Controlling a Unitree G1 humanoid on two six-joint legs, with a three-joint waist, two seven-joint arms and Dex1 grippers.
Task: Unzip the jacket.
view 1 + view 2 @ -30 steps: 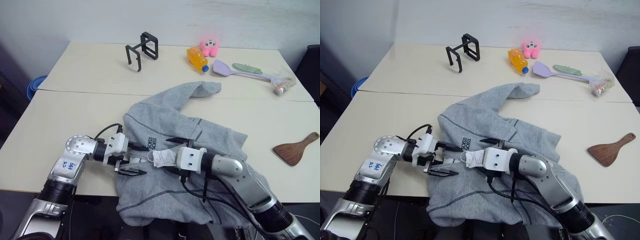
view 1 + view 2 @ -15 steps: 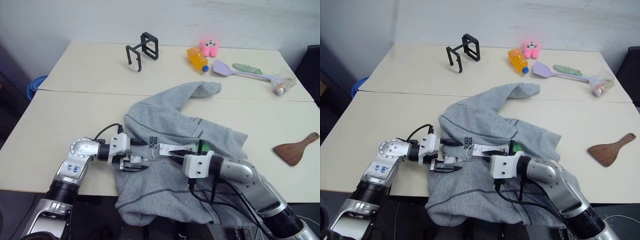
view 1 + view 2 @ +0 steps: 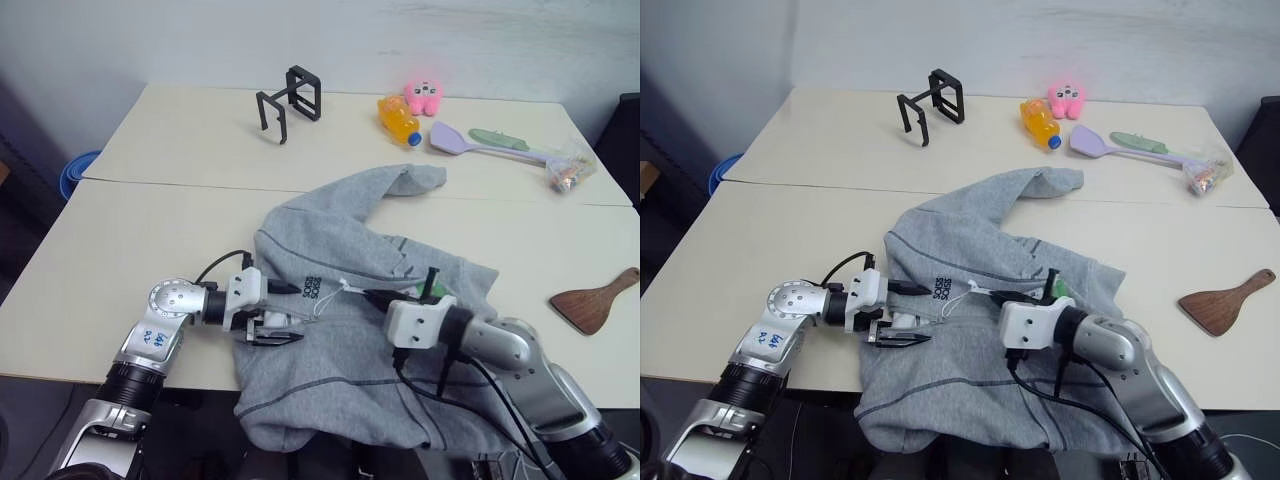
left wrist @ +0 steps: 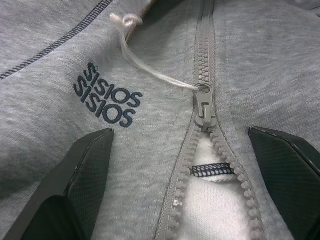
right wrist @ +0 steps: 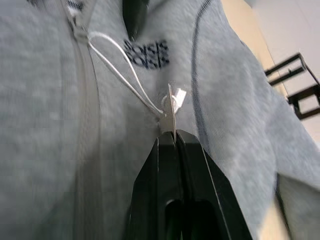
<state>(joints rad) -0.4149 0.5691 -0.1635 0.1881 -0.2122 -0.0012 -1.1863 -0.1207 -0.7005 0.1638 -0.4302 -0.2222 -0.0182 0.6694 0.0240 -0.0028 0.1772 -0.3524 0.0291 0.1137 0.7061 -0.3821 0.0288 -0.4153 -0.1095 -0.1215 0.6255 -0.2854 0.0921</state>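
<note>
The light-grey fleece jacket is spread over the near edge of the table, one side hanging off the front, and everything else is placed from it here. At the jacket's left chest, beside the dark logo, the left gripper is held with its jaws spread wide, one finger above and one below the fabric near the zip; nothing is gripped between them. In the left wrist view the zip slider is seen a short way along the teeth, with white lining exposed on the opened side and a thin white string tied through the slider's pull.

Further right along the jacket, the right gripper is closed tight on the hang tag at the other end of that string, which runs slack back to the slider.

For the step in hand, the cloth beside the slider would best be pinned by the left gripper so the jacket is not dragged along. The pull should be kept in line with the zip teeth, steady rather than jerked, since the string or tag may well tear or slip. A grip on the slider's own pull tab would probably be surer.

Beyond the jacket's right edge, a wooden spatula is seen on the table.
</note>
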